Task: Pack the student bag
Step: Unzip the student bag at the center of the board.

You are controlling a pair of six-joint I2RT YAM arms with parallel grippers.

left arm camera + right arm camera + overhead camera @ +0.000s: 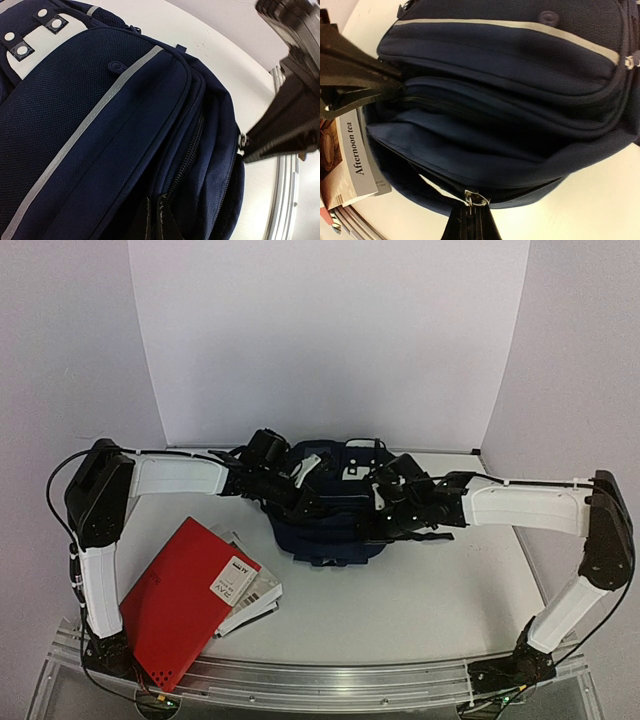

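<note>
Left gripper [152, 215] is clamped shut on the student bag [330, 520] rim; right gripper [469, 217], opposite it, pinches the zip pull [475, 199]. Zip [447, 106] runs lengthwise between them.

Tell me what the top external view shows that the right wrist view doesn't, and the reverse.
Only top external: both whole arms and the red notebook at the near left. Only right wrist: the student bag with its top parted, the zip pull at the right gripper, the book title, Afternoon tea. Both: the navy bag and the left gripper clamped on its edge.
</note>
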